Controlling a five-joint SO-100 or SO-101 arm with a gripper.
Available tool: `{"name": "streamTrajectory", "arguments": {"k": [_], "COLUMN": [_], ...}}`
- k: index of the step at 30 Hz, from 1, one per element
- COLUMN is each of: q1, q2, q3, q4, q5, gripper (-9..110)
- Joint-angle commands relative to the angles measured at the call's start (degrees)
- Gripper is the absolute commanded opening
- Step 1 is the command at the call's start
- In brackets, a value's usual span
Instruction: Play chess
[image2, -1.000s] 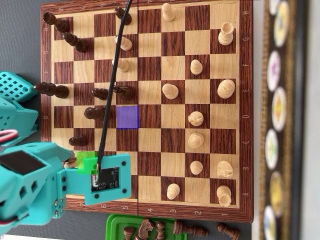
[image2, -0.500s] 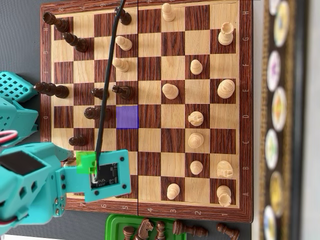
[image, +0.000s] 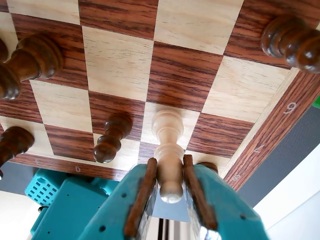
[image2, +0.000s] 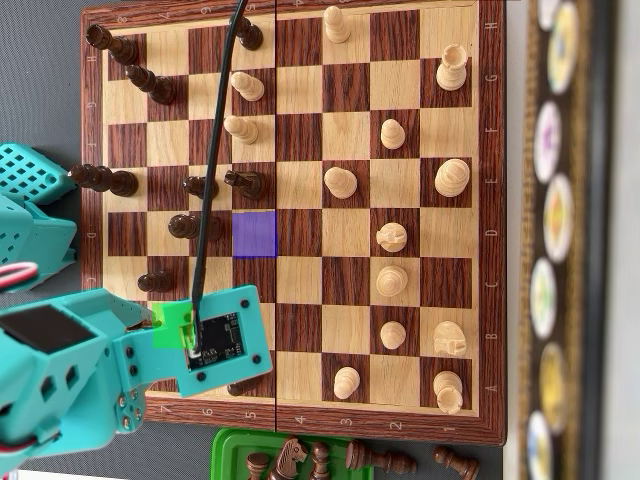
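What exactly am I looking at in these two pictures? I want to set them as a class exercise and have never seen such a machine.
The machine is a small teal plastic robot arm with a two-finger gripper. One picture comes from a fixed camera looking straight down; the other from a camera on the arm's wrist, looking along the gripper. On the table lies a wooden chessboard with light wooden chess pieces and dark wooden chess pieces on it. One square is marked purple. More dark pieces lie off the board, some in a green tray. In the wrist view the gripper is closed on a light wooden pawn.
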Motion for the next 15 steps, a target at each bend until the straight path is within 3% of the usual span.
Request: {"name": "streamTrajectory", "arguments": {"k": [1, 15], "q1": [0.4, 0.3], "q2": [1.8, 1.9], "q3": [-0.2, -0.2], "q4": [0.4, 1.8], "q5": [-0.4, -2.1], "gripper": [3, 3]}}
